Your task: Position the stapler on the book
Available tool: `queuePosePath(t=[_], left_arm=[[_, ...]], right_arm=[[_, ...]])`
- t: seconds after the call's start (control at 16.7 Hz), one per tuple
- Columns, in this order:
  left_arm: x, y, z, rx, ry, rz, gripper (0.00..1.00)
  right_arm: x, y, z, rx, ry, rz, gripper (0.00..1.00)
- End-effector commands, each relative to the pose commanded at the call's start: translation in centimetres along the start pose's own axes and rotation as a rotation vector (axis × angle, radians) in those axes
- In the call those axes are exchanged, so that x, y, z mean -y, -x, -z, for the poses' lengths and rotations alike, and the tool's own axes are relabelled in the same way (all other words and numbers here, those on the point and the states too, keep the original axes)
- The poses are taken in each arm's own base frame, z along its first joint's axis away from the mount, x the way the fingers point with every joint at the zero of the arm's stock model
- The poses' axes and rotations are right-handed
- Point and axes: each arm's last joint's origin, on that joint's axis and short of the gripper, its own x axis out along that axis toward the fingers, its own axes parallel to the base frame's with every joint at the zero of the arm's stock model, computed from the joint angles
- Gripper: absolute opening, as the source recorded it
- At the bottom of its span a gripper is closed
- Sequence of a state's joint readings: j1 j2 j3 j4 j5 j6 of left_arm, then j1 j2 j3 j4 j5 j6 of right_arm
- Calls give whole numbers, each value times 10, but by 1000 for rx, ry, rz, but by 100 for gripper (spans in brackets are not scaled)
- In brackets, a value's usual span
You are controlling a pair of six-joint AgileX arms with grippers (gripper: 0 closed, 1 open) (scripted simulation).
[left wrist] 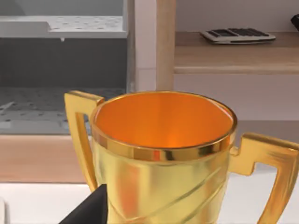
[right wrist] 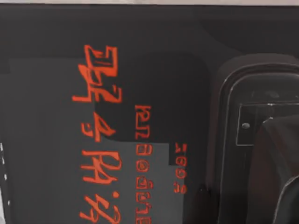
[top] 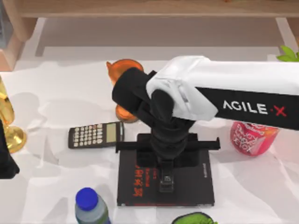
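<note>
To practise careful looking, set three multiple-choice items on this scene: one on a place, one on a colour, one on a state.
1. The right tool hangs over: A the calculator; B the book; C the bottle.
2. The book's lettering is: A white; B green; C red.
3. The gold trophy: A stands upright; B lies tipped; C hangs inverted.
Key: B, the top view shows it above the cover; C, red characters on black; A, its open mouth faces up. The left arm sits parked at the left edge.
</note>
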State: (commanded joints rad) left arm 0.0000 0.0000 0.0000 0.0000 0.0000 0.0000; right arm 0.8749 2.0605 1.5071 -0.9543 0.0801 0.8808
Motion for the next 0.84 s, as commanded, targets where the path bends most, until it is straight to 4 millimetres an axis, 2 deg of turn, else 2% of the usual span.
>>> queuePosePath(t=[0.48, 0.84], left_arm=[[0, 0, 0, 0, 0, 0, 100], [0, 0, 0, 0, 0, 0, 100]], right_arm=[[0, 0, 0, 0, 0, 0, 98], [0, 0, 0, 0, 0, 0, 100]])
